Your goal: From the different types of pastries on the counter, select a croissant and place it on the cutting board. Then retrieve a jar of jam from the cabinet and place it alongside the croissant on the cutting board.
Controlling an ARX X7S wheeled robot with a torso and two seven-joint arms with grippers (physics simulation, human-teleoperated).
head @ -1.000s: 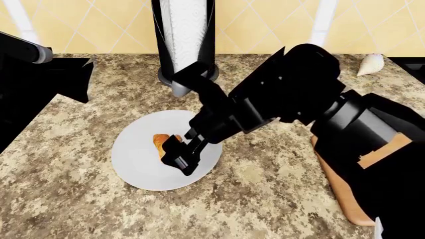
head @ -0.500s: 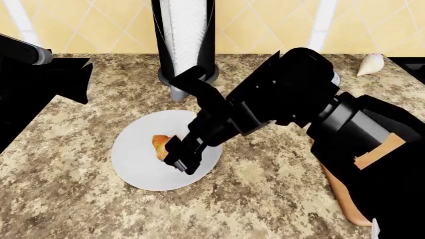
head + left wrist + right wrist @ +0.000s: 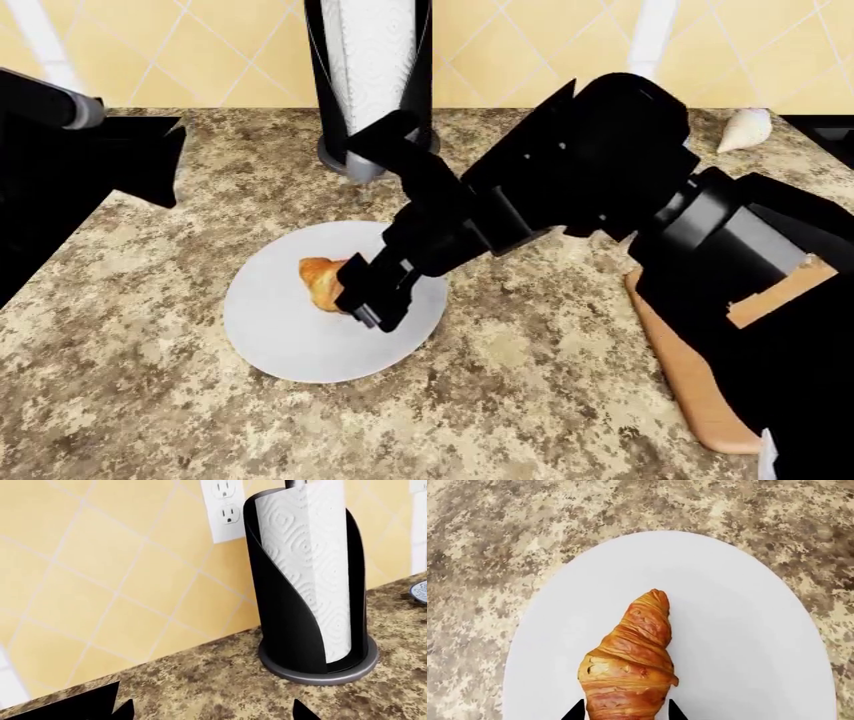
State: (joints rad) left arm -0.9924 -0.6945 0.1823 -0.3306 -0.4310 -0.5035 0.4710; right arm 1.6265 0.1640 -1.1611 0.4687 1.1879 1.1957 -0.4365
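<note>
The golden-brown croissant is over the round white plate, its thick end between the fingers of my right gripper. Both black fingertips press its sides, so that gripper is shut on it. The tan cutting board lies on the granite counter at the right, mostly hidden under my right arm. My left gripper is open near the wall, with only counter between its tips. The jar of jam is out of view.
A black paper towel holder stands at the back against the yellow tiled wall, beside a wall outlet. A pale shell-like object lies at the back right. My left arm fills the left edge.
My right gripper has moved slightly up and toward the back with the croissant in it. More of the croissant now shows left of the fingers. The left arm has not moved.
</note>
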